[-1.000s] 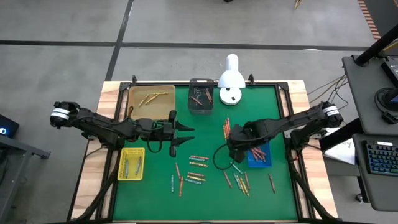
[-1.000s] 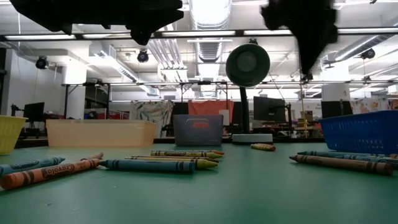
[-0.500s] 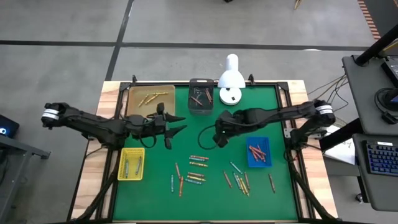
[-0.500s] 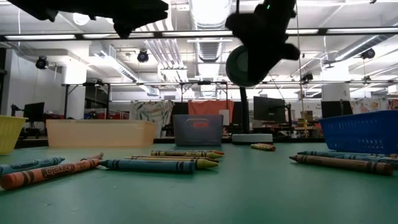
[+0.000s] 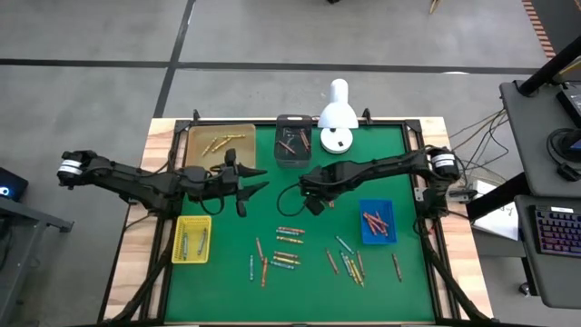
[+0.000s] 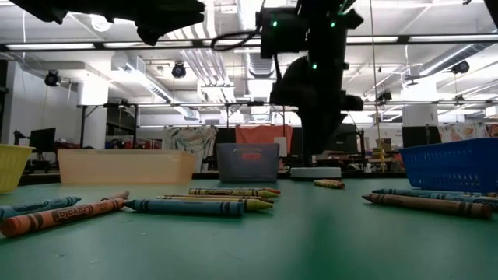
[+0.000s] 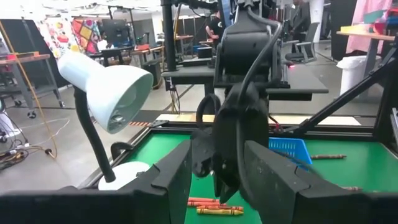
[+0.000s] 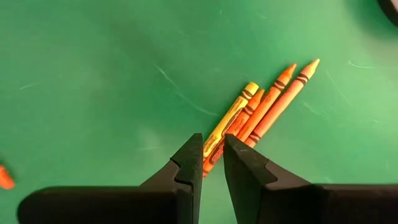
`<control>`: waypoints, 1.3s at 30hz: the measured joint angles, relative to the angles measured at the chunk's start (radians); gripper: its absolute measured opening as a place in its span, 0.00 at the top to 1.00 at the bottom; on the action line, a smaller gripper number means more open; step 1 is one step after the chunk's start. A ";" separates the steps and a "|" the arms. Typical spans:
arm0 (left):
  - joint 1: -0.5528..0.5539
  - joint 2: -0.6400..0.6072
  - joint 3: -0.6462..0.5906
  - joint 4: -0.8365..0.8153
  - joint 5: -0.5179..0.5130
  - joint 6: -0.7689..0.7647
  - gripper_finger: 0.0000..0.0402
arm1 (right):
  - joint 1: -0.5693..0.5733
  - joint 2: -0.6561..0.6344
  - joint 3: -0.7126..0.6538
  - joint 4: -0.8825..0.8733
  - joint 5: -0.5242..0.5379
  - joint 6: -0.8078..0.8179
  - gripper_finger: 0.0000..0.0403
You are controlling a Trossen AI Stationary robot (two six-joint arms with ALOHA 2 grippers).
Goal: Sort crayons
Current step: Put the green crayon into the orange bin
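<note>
Movement on the right: the right gripper (image 5: 311, 198) has left the blue rectangular plastic tray (image 5: 377, 223), where it hung a second ago, and swung across to mid-table, now hovering in front of the small dark grey tray (image 5: 292, 142). Its fingers have drawn in close, with only a slim gap showing in the right wrist view and nothing visibly pinched. Under them lies a tight cluster of thin wax crayons on the mat, one yellow crayon (image 8: 233, 115) beside three orange crayons (image 8: 278, 93). That reads as one drop finished and the next pick being lined up. The left gripper (image 5: 259, 180) has pulled back slightly and waits near the shallow tan tray (image 5: 221, 145), fingers partly open and empty. Plenty of work remains, since most of the loose crayons (image 5: 289, 243) lie scattered over the near half of the green felt mat (image 5: 272, 211), with the yellow mesh basket (image 5: 191, 238) at the left edge. A white desk lamp (image 5: 338, 116) stands at the far side. Beyond are grey floor, benches, strip lights and a keyboard (image 5: 556, 232) on a side desk.
</note>
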 joint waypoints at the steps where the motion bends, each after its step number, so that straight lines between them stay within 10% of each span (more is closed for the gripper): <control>1: 0.000 0.003 0.000 0.001 0.000 0.000 0.67 | -0.003 0.010 0.001 0.001 0.000 0.000 0.87; 39: 0.000 0.024 -0.001 0.000 -0.001 0.000 0.67 | -0.018 0.075 -0.002 0.069 0.082 0.007 0.68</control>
